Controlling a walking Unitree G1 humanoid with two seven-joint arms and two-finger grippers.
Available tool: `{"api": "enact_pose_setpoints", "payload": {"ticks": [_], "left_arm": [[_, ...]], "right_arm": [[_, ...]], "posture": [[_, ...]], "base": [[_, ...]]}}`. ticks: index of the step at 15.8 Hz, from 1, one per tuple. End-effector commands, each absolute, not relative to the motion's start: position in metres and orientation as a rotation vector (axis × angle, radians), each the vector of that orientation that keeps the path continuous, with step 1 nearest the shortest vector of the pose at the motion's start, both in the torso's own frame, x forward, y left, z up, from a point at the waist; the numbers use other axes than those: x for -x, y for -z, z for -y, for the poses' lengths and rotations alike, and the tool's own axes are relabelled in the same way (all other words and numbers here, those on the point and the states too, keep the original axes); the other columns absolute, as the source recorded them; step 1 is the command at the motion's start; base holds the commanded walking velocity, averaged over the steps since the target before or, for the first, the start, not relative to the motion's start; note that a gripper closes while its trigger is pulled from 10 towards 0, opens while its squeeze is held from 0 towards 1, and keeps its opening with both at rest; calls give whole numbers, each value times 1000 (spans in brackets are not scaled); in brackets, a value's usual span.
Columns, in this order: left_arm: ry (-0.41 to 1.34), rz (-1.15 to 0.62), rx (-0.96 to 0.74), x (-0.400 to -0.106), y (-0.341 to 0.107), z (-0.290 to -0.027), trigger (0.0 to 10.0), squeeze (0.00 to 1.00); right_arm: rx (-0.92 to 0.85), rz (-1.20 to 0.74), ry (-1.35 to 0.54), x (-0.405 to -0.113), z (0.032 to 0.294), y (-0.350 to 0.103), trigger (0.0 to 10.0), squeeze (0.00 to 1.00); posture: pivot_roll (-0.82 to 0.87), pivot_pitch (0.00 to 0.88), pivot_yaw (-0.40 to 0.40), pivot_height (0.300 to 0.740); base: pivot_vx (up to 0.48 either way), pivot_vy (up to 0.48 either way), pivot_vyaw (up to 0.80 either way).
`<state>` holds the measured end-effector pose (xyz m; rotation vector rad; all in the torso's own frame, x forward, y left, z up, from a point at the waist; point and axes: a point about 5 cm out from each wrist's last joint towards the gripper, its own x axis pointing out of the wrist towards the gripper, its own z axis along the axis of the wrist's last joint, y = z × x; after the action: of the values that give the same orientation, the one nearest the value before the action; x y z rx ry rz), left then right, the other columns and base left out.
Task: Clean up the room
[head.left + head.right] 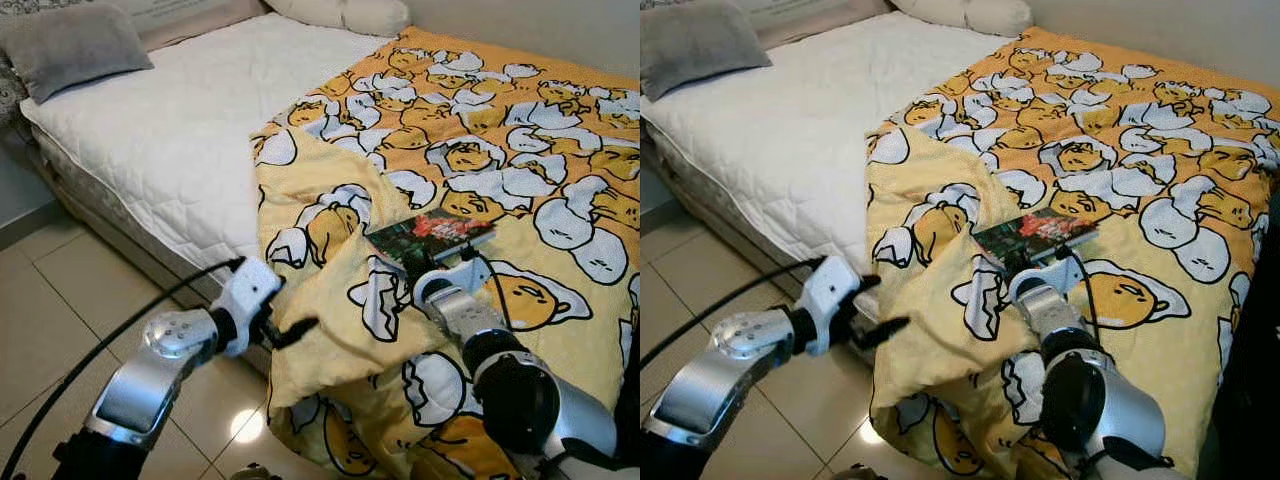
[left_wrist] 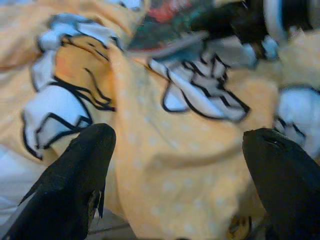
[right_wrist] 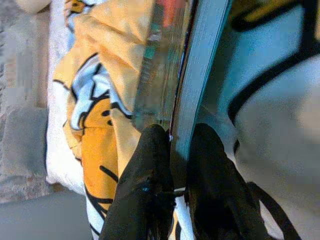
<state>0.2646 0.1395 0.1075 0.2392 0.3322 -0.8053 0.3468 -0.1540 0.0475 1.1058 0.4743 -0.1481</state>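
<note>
Because the right gripper [image 3: 172,145] is pinching only the near edge of the book [image 1: 430,237], the book is risking tilting and slipping out as it is being raised off the rumpled yellow blanket [image 1: 500,150]. Beside the blanket's folded corner, the left gripper [image 2: 175,165] is hovering, fingers spread.

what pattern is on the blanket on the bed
Yellow blanket with a repeating cartoon egg-character print, white and orange with black outlines; clearest in the left eye view.

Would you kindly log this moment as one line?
right end effector: shut on book | left end effector: open, at blanket edge | bed: partly uncovered
</note>
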Motion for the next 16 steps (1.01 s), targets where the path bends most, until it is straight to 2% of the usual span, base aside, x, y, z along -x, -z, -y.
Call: {"api": "enact_pose_setpoints", "payload": {"ticks": [1, 3, 6, 8, 9, 10, 11, 12, 14, 16], "left_arm": [[768, -298, -230, -270, -113, -144, 10000, 894], [658, -235, -149, -281, -122, -151, 10000, 894], [559, -223, 41, -294, -132, -168, 10000, 898], [556, -252, 177, -298, -132, -174, 10000, 839], [560, -267, 239, -301, -131, -175, 10000, 400], [569, -269, 274, -302, -131, -174, 10000, 82], [583, -272, 336, -304, -132, -173, 10000, 0], [603, -287, 499, -307, -130, -170, 10000, 0], [653, -297, 569, -307, -123, -164, 10000, 0], [721, -298, 724, -306, -122, -157, 10000, 0]], "right_arm": [[-1064, -435, 105, -350, 160, -55, 0, 0], [-989, -392, -31, -350, 168, -61, 0, 0], [-765, -326, -389, -337, 175, -72, 0, 0], [-721, -275, -560, -325, 182, -86, 0, 0], [-720, -247, -604, -323, 188, -94, 0, 0], [-716, -236, -629, -321, 189, -97, 0, 0], [-710, -216, -694, -316, 190, -105, 0, 0], [-697, -198, -821, -308, 188, -118, 0, 0], [-677, -215, -971, -294, 180, -129, 0, 0], [-673, -243, -1095, -284, 171, -135, 0, 0]], "posture": [[-27, 0, 15, 740], [-31, 0, 10, 740], [-40, 0, 21, 740], [-47, 0, 32, 740], [-49, 0, 38, 740], [-50, 0, 41, 740], [-50, 0, 44, 740], [-51, 0, 45, 740], [-53, 0, 42, 740], [-56, 0, 42, 740]], "base": [[0, 0, 0], [0, 0, 0], [0, 0, 0], [0, 0, 0], [0, 0, 0], [0, 0, 0], [0, 0, 0], [0, 0, 0], [0, 0, 0], [0, 0, 0]]}}
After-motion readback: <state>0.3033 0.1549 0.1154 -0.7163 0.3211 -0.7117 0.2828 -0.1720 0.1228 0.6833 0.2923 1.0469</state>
